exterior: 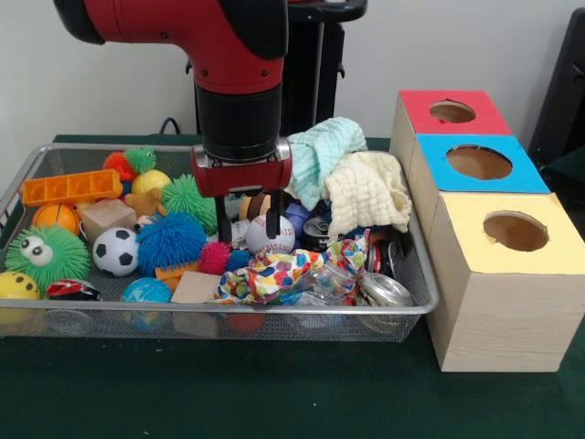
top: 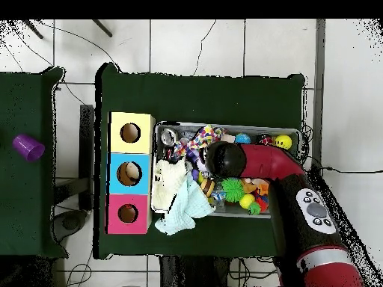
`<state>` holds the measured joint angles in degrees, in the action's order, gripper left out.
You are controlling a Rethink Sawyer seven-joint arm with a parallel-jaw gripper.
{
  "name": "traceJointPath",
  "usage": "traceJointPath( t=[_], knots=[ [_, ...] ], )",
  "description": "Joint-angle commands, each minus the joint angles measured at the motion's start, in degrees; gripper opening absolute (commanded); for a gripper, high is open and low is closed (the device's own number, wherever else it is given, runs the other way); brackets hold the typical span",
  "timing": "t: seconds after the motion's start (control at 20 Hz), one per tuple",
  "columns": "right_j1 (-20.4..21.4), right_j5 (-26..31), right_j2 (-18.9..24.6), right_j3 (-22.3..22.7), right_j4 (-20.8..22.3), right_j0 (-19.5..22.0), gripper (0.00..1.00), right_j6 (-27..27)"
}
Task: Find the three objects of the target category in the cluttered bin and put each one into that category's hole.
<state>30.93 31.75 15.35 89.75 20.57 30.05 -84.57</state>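
Gripper hangs with fingers spread, unclenched, over a stitched baseball in the wire-mesh bin. Overhead, the arm hides it; a purple cup appears there only.

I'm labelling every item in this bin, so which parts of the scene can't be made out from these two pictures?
- Bin middle, overhead view: the arm covers it.
- Items under the cream cloth and mint cloth: hidden in both views.
- Baseball, front view: partly behind the gripper.
- Red box's hole: contents not visible.
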Motion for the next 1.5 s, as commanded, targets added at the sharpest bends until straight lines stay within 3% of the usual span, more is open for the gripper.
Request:
traceJointPath(
  t=[0.05, 0.8, 1.5],
  knots=[
    [-1.5, -3.2, 2.4, -0.9, 1.7, 2.0, 1.0, -1.3],
    [2.4, 0.0, 5.4, 2.5, 1.1, 7.9, 1.0, 2.9],
    [-0.2, -7.4, 0.9, 0.6, 5.9, 2.1, 1.0, -2.5]
  ],
)
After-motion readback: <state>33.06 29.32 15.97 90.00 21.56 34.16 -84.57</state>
